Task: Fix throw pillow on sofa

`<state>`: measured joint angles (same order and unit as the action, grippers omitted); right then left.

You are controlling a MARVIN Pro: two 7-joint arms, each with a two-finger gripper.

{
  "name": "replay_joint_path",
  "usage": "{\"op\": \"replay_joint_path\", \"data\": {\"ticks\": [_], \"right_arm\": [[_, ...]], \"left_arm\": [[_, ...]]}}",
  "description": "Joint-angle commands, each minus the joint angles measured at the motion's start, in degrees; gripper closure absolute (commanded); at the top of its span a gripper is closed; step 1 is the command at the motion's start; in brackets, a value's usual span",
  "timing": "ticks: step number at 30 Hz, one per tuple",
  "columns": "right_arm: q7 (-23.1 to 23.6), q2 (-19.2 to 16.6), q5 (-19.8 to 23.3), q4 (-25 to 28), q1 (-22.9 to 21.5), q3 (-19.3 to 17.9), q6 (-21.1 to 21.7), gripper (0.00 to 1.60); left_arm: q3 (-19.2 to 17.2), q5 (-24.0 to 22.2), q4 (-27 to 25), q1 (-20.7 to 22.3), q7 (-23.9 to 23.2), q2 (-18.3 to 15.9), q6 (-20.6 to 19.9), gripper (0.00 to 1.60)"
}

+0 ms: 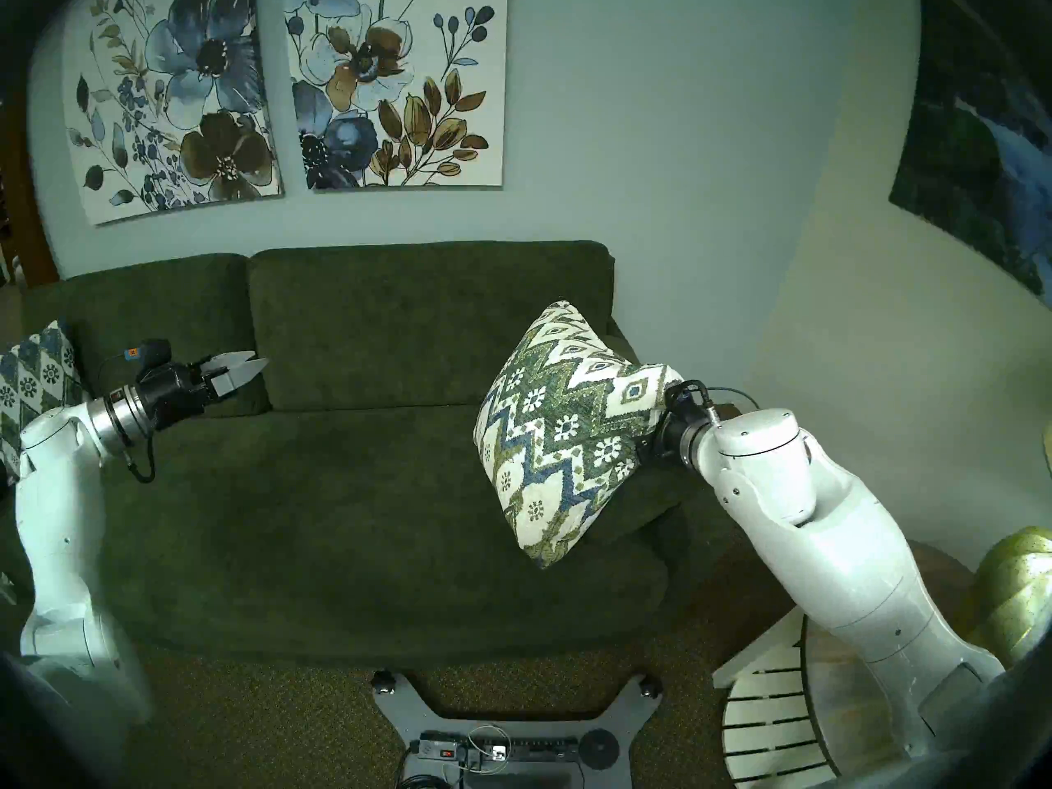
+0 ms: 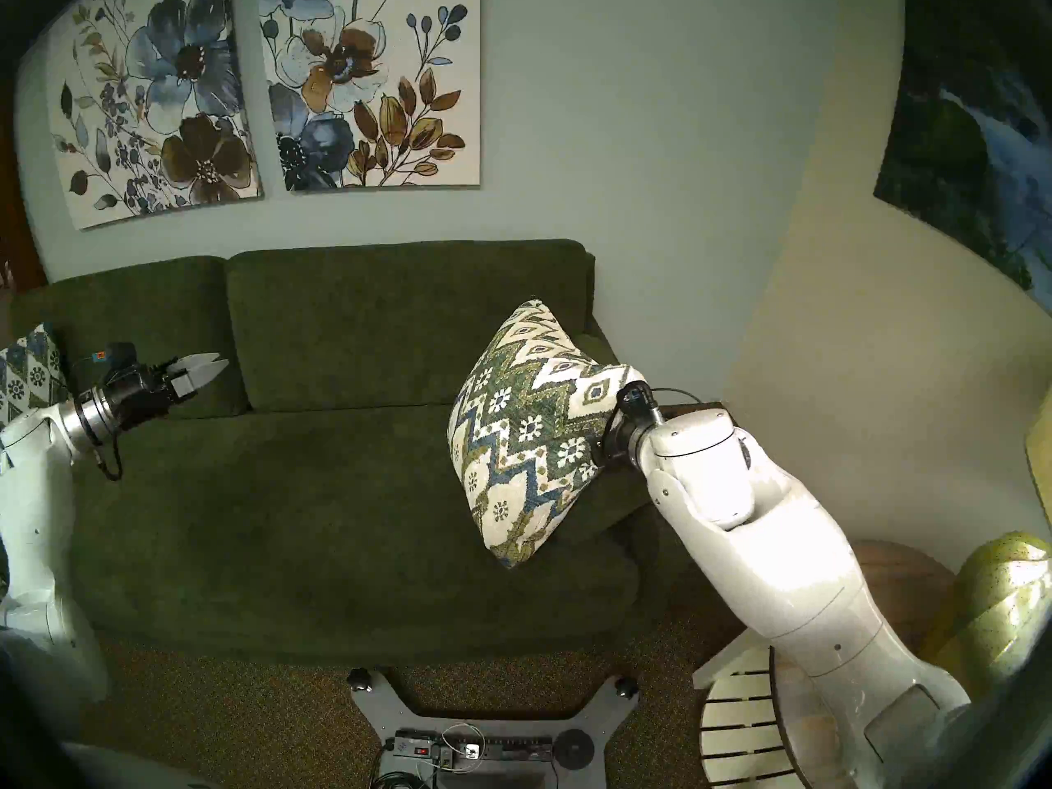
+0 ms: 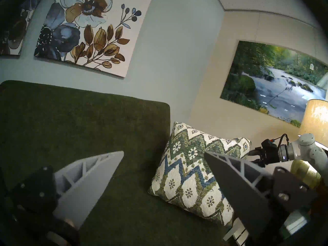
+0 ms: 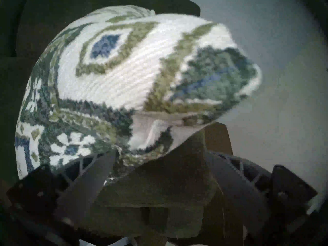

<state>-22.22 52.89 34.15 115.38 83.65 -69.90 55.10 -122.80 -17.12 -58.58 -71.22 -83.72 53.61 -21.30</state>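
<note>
White right arm's tool (image 4: 159, 169) pinches throw pillow (image 1: 569, 429).

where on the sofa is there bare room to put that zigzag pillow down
The widest bare patch on the sofa is the seat between the open left gripper and the throw pillow, bordered behind by the back cushions. It is crowded at the sofa's right end, where the right gripper grips the pillow's corner, and at the far left, where a diamond-patterned pillow sits.

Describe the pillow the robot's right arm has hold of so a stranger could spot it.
Find the dark green sofa; at its right end the right gripper grips the throw pillow. Cream with green-blue zigzags, unlike the diamond-patterned pillow at the left end.
</note>
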Motion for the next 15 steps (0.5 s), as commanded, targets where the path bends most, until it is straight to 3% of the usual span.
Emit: {"op": "replay_joint_path", "data": {"ticks": [1,15], "right_arm": [[-1.01,-4.20,0.73,7.16,2.35,-4.71,-0.10,0.00],[-0.89,-8.31,3.87,18.52,7.98,-12.83,-0.10,0.00]], "left_arm": [[-0.16,-0.45,-0.41,0.64,-0.56,-0.25,0.03,0.00],[-0.16,-0.32,-0.38,0.55,-0.54,-0.25,0.19,0.00]]}}
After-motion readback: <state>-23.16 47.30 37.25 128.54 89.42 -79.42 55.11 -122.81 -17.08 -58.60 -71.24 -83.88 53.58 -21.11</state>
